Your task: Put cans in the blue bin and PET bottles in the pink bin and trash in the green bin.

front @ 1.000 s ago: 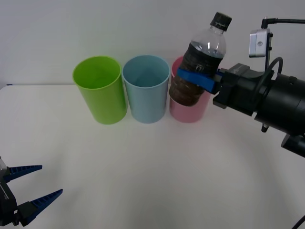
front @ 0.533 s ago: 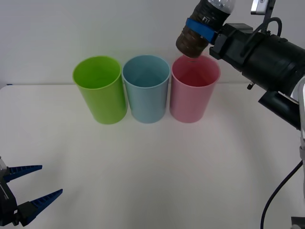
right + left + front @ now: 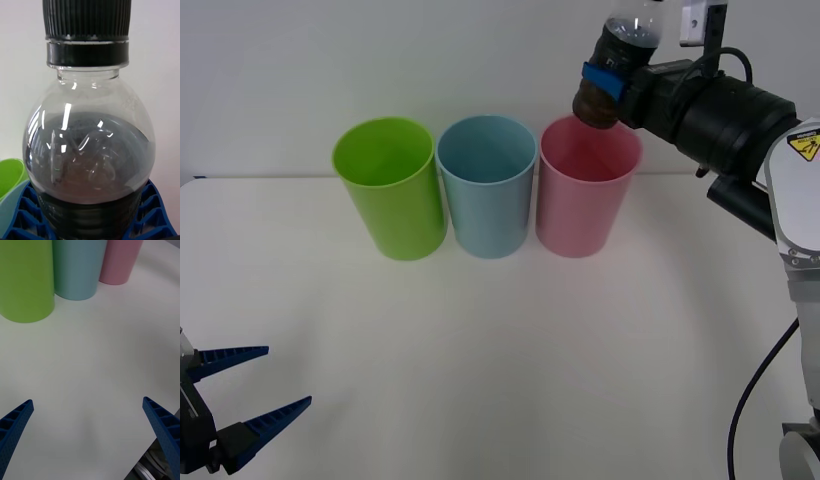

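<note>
Plastic bins on the white table (image 3: 510, 350) number three, standing upright in one row: one green bin (image 3: 388, 187), one blue bin (image 3: 486, 185) in the middle, one pink bin (image 3: 587, 186). Neighbouring bins stand just beside each other. One bottle (image 3: 620, 60) is present, clear with a black cap and dark label. It is held slightly tilted in the air above the pink bin's open mouth, its base just over the far rim. The right gripper (image 3: 608, 82) reaches in from the right, arm extended roughly level, blue fingers clamped around the bottle's lower body. The left gripper (image 3: 250, 392) sits low at the near left table edge, fingers spread wide, holding nothing.
</note>
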{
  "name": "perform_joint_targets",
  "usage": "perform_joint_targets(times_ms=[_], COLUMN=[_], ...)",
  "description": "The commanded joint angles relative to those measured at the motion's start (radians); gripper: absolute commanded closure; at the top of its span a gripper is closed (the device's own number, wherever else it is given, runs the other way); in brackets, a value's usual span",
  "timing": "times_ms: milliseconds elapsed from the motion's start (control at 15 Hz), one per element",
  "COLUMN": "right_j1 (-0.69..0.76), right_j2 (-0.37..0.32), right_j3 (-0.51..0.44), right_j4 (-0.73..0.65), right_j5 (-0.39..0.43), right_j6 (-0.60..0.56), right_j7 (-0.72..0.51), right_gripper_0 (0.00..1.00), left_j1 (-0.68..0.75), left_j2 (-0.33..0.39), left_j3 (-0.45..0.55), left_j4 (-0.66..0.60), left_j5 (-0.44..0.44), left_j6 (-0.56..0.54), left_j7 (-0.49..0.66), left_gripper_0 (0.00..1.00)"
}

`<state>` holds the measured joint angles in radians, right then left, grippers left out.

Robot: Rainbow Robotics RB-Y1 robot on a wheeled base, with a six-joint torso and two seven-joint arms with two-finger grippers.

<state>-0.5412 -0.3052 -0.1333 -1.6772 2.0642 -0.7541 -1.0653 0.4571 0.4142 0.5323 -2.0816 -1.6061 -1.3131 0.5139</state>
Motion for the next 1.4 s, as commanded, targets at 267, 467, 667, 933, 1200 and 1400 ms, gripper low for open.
perform_joint_targets(times_ms=[267,467,667,933,1200,1400], right_j1=[0.003,0.003,0.012,0.021,0.021,0.023], right_j2=[-0.002,0.001,0.001,0.001,0.001,0.003], right_j3=[0.049,0.067,0.077,0.089,0.096,0.100], right_j4=[0.060,0.082,0.083,0.085,0.083,0.083], right_j5=[0.085,0.105,0.126,0.139,0.139,0.137], right_j6=[0.033,0.042,0.055,0.073,0.090,0.093], right_j7=[0.019,0.021,0.021,0.014,0.016,0.018], right_gripper_0=[1.00,1.00,1.00,0.24,0.01,0.01], left_j1=[0.000,0.000,0.000,0.000,0.000,0.000], left_j2=[0.000,0.000,0.000,0.000,0.000,0.000], left_j3=[0.000,0.000,0.000,0.000,0.000,0.000], left_j4=[0.000,0.000,0.000,0.000,0.000,0.000], left_j5=[0.000,0.000,0.000,0.000,0.000,0.000], left_j6=[0.000,0.000,0.000,0.000,0.000,0.000], left_j7=[0.000,0.000,0.000,0.000,0.000,0.000], left_gripper_0=[0.00,0.00,0.00,0.00,0.00,0.00])
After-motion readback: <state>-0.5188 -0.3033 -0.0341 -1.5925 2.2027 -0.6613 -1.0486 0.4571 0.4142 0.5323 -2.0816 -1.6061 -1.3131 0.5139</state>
